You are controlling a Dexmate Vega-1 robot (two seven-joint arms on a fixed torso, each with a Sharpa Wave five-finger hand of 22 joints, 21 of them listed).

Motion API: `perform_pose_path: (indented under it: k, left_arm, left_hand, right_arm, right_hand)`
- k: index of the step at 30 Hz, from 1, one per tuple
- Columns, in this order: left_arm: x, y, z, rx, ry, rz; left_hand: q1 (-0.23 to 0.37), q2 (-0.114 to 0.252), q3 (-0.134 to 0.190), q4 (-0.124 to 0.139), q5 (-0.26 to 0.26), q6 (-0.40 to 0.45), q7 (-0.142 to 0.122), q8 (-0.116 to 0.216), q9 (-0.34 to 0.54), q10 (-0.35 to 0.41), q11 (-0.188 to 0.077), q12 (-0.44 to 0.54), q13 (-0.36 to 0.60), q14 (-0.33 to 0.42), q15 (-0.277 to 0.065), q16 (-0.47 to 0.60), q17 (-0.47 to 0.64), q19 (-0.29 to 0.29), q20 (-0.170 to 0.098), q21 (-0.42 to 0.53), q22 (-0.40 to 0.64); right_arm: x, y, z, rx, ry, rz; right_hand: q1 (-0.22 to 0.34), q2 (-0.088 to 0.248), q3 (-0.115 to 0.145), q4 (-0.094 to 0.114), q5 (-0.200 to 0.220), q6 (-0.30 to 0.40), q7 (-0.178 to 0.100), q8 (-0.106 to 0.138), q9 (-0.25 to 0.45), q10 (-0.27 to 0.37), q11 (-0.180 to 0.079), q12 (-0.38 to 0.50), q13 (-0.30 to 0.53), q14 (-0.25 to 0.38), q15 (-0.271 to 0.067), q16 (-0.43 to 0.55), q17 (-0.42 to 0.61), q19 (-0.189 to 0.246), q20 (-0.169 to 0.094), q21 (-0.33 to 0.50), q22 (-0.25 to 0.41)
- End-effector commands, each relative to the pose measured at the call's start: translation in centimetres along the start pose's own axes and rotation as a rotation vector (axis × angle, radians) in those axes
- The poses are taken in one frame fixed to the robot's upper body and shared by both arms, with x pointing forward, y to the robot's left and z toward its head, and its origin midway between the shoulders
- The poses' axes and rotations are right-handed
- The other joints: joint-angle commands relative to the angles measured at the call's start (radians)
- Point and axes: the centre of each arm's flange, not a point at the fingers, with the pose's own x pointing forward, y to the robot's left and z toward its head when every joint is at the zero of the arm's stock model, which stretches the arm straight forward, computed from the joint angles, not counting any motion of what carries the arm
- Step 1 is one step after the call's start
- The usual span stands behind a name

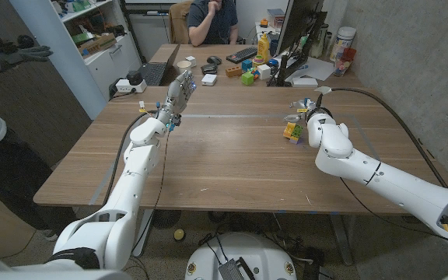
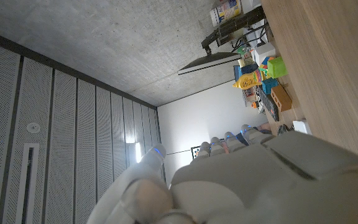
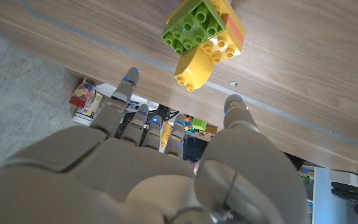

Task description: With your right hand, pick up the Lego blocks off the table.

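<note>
The table [image 1: 232, 155] runs wide across the head view, with a person [image 1: 212, 19] seated beyond its far edge at about 12 o'clock, cut off by the top of the picture. A monitor [image 1: 298, 31] stands on the far side at about 1 o'clock, among small clutter that is too small to tell apart. At 9 o'clock a second person's gloved hand [image 1: 14, 56] reaches in from the edge.

The left arm rises from the lower left, and the left hand [image 1: 179, 92] is held above the table at about 11 o'clock, fingers stretched forward and close together, only the thumb apart, holding nothing. In the left wrist view that hand [image 2: 229, 180] fills the lower part and only its fingertips [image 2: 157, 151] show past its back.

The right hand [image 1: 311, 115] sits at about 2 o'clock, just beside the blocks [image 1: 292, 130]. In the head view the wrist hides most of the hand, so its fingers are hard to make out there. The right wrist view shows the hand [image 3: 166, 168] with fingers spread, the thumb apart from the rest, and nothing between them. The blocks [image 3: 204, 37] lie on the wood just beyond the fingertips [image 3: 129, 78], apart from them: a green one, a yellow one and an orange edge, joined in one cluster.
</note>
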Motion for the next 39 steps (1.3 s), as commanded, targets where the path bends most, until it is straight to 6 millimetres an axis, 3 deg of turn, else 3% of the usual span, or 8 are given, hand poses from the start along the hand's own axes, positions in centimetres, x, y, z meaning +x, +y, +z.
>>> perform_pose_path:
  k: [1,29,35,37,39]
  left_arm:
    - [0.2,0.0,0.1,0.003,-0.001,-0.001]
    - [0.7,-0.5,0.3,0.000,-0.004,-0.008]
    - [0.6,-0.5,0.4,0.000,-0.007,-0.006]
    - [0.5,-0.5,0.4,0.000,-0.009,-0.006]
    - [0.4,-0.5,0.5,0.002,-0.011,-0.004]
  left_hand:
    - [-0.011,0.061,-0.005,0.001,0.006,-0.069,0.004,0.005,0.005,-0.142,0.006,0.005,0.004,-0.177,0.004,0.004,-0.001,-0.003,0.004,0.006,0.004]
    - [-0.012,0.059,-0.016,0.002,0.008,-0.067,0.004,0.005,0.005,-0.140,0.006,0.006,0.004,-0.175,0.005,0.004,0.000,-0.001,0.005,0.006,0.004]
    - [-0.013,0.058,-0.019,0.003,0.008,-0.065,0.004,0.005,0.005,-0.139,0.006,0.006,0.004,-0.174,0.005,0.005,0.000,-0.001,0.004,0.007,0.004]
    - [-0.013,0.057,-0.020,0.003,0.008,-0.065,0.004,0.005,0.006,-0.140,0.006,0.006,0.004,-0.174,0.005,0.005,0.000,-0.001,0.004,0.007,0.004]
    - [-0.014,0.057,-0.022,0.003,0.009,-0.065,0.004,0.005,0.006,-0.139,0.006,0.006,0.004,-0.174,0.005,0.005,0.000,-0.001,0.004,0.007,0.004]
  right_arm:
    - [0.5,0.3,0.0,-0.043,0.013,0.088]
    - [1.4,1.3,0.1,-0.106,0.009,0.274]
    - [1.5,1.5,0.2,-0.119,0.003,0.297]
    - [1.5,1.6,0.3,-0.121,-0.002,0.322]
    - [1.6,1.6,0.3,-0.131,-0.002,0.348]
  right_hand:
    - [0.024,-0.003,-0.005,-0.003,0.011,-0.016,-0.003,-0.004,0.006,-0.017,-0.006,-0.002,0.003,-0.010,0.001,-0.002,0.002,0.002,-0.006,-0.002,0.003]
    - [0.102,-0.005,-0.016,-0.004,0.037,-0.088,-0.018,-0.009,0.006,-0.064,-0.018,-0.002,0.004,-0.018,-0.013,0.002,0.003,0.009,-0.013,-0.002,0.003]
    - [0.175,0.009,-0.017,-0.006,0.053,-0.075,-0.033,0.009,0.006,-0.039,-0.038,0.014,0.004,0.041,-0.039,0.023,0.006,0.071,-0.026,0.016,0.005]
    - [0.186,0.011,-0.017,-0.007,0.055,-0.075,-0.033,0.009,0.006,-0.043,-0.040,0.012,0.004,0.041,-0.039,0.022,0.006,0.076,-0.029,0.017,0.005]
    - [0.213,0.013,-0.026,-0.002,0.058,-0.109,-0.040,-0.002,0.006,-0.086,-0.041,-0.001,0.004,0.015,-0.032,0.011,0.008,0.074,-0.017,0.011,0.006]
